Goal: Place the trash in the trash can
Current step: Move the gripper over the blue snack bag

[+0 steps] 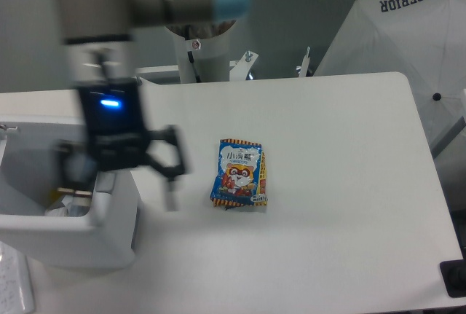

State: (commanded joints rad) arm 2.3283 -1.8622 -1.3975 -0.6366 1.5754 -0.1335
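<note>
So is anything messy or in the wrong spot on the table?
Yes, the blue snack packet lies out on the white table, not in the trash can at the left. The gripper, jaws spread and empty, is blurred between the two. Nothing looks spilled or broken.

Motion-blurred arm, gripper [120,179] pointing down, fingers [172,167] spread, empty
</note>
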